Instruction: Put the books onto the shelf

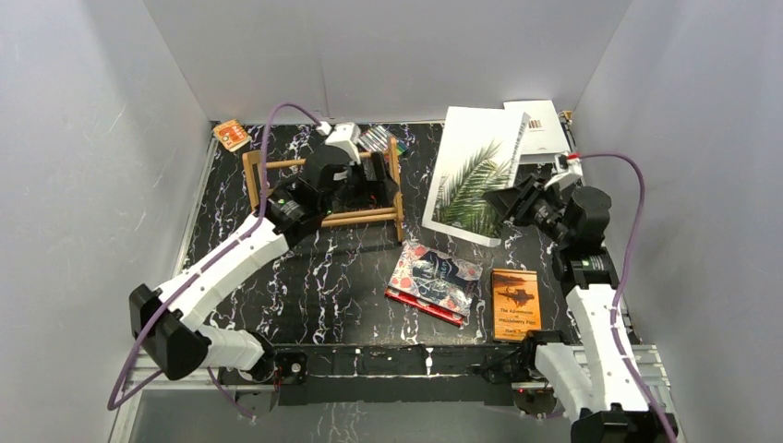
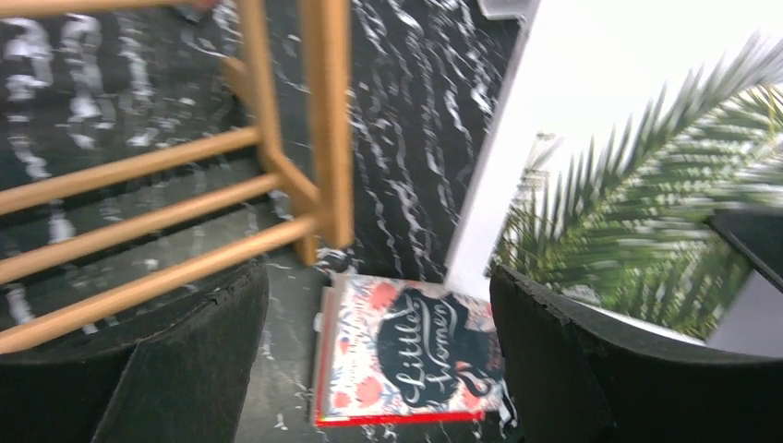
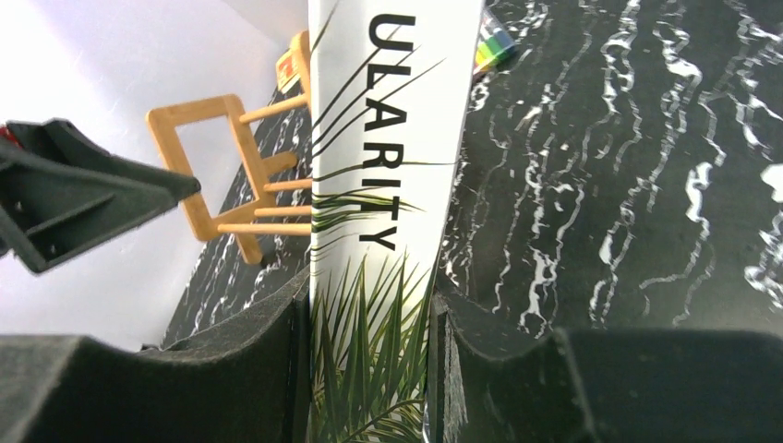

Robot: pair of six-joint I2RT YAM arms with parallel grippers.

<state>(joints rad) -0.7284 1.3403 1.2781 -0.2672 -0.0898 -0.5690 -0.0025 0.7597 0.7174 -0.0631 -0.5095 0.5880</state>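
Reading "ULARITY", the palm-leaf book [image 3: 392, 185] sits clamped in the right claw [image 3: 369, 303]; the left claw [image 2: 377, 279] gapes wide.

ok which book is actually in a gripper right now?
The white palm-leaf book: the right gripper is shut on its edge, holding it tilted up. The Little Women book, orange book and barcode book are in no gripper.
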